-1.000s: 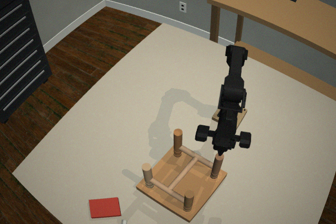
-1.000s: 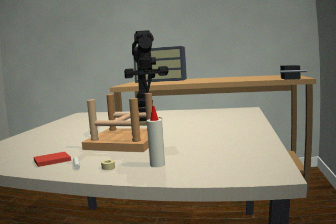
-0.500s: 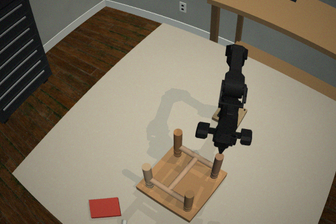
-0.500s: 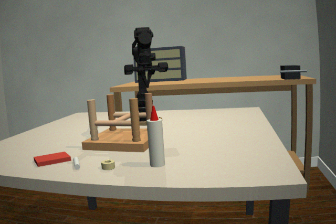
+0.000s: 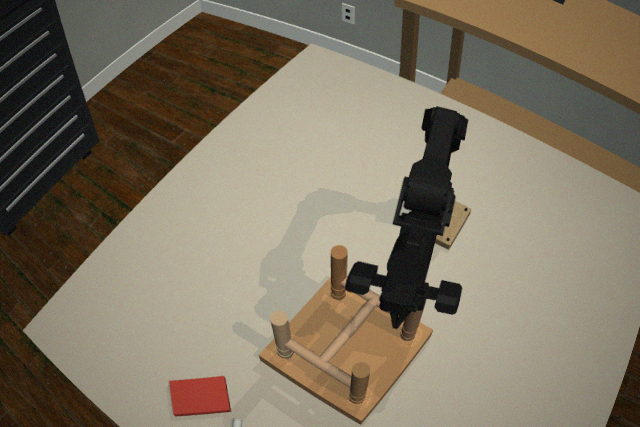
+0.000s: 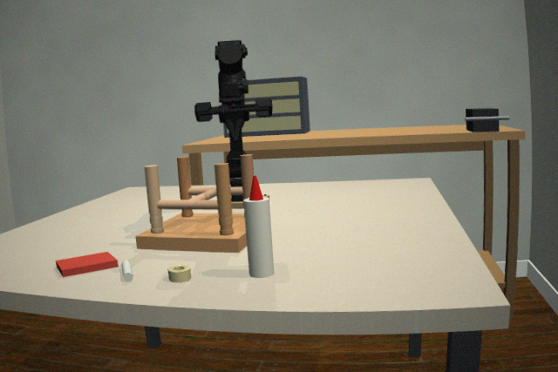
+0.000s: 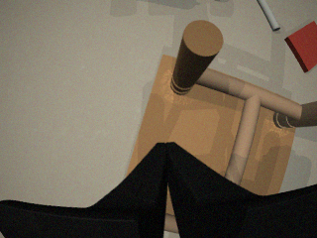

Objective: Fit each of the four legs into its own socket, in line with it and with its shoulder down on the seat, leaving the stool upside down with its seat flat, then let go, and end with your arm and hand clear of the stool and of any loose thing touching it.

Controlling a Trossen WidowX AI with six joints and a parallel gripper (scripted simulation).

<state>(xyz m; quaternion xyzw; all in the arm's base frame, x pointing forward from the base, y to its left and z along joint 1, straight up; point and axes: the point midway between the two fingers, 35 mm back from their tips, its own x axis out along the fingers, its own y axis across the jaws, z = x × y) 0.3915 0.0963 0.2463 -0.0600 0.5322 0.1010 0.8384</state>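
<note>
With your fingers (image 5: 397, 323) (image 6: 234, 133) pressed together on nothing above the upturned seat (image 5: 356, 406) (image 6: 189, 242) (image 7: 193, 131), all four legs beneath and around them look socketed, though you can't confirm every shoulder, leaving perhaps a final press and your withdrawal.

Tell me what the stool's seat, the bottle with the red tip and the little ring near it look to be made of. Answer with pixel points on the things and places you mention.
Seat (image 5: 385, 355) (image 6: 189, 242) (image 7: 193, 129): probably wood, smooth, judging by its warm tan colour.
Bottle (image 6: 259, 240): likely plastic, matte, from its even pale grey body and plain red cone.
Ring (image 6: 179, 274): perhaps brass or a roll of tape; its dull yellowish colour leaves that open.
</note>
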